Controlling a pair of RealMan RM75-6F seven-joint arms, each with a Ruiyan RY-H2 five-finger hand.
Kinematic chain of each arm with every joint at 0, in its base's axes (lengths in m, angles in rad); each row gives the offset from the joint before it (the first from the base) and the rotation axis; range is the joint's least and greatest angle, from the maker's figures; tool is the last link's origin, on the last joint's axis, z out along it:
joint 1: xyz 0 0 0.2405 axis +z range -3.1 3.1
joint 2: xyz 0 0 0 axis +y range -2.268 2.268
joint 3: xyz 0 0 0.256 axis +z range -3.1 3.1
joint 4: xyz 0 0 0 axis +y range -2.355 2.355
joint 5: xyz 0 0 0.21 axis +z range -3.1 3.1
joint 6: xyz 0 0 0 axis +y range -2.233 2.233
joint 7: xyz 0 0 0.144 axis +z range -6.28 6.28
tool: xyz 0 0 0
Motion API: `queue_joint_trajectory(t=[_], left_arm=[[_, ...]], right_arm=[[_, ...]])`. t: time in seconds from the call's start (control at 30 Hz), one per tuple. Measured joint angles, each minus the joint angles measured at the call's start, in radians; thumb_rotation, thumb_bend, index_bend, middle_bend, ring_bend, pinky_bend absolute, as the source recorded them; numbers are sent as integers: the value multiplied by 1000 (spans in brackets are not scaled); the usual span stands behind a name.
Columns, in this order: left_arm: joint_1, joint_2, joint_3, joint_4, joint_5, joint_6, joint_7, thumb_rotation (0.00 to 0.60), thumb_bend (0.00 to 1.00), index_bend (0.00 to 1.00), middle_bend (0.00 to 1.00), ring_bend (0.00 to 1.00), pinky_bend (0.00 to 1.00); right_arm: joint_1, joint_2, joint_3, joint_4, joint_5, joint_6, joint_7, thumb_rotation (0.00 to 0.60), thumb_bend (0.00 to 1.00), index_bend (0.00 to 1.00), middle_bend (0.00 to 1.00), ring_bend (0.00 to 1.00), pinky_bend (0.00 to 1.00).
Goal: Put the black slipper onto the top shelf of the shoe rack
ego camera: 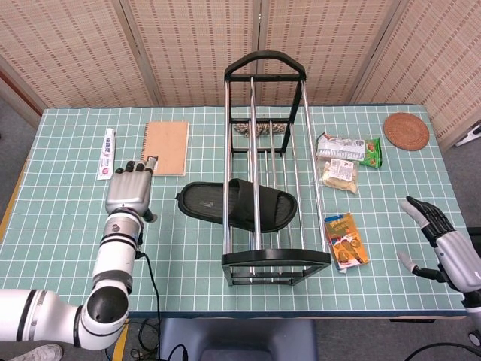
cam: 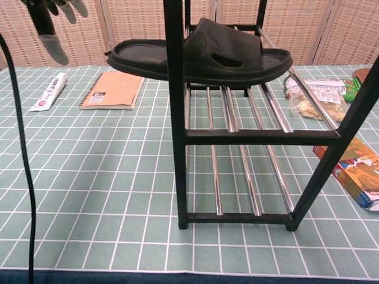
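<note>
The black slipper [ego camera: 237, 203] lies across the middle shelf of the black shoe rack [ego camera: 264, 68]. Its heel end sticks out past the rack's left side, as the chest view shows of the slipper [cam: 201, 56] on the rack [cam: 175, 136]. My left hand [ego camera: 130, 189] hovers open well left of the slipper, holding nothing; its fingers [cam: 56, 12] show at the top left of the chest view. My right hand [ego camera: 443, 241] stays open at the table's right edge, far from the rack.
A toothpaste tube [ego camera: 109, 153] and a spiral notebook [ego camera: 166, 148] lie at the back left. Snack packets [ego camera: 343, 159], an orange packet [ego camera: 346, 240] and a round woven coaster [ego camera: 406, 131] sit right of the rack. A cable [cam: 26, 177] hangs at the left.
</note>
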Motion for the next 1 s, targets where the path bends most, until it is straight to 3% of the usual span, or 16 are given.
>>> queue_joint_trajectory(t=[0.23, 0.53, 1.0], left_arm=[[106, 81, 62, -14, 38, -134, -56, 600, 153, 74, 89, 0, 140], [147, 121, 155, 28, 45, -254, -80, 600, 153, 107, 90, 0, 140], [71, 82, 204, 51, 0, -236, -77, 600, 153, 111, 90, 0, 140]], right_arm=[[10, -6, -1, -12, 8, -33, -27, 600, 339, 0, 0, 0, 0], [12, -11, 4, -20, 21, -43, -49, 600, 340, 0, 0, 0, 0], [-16, -4, 7, -14, -10, 42, -24, 600, 340, 0, 0, 0, 0]])
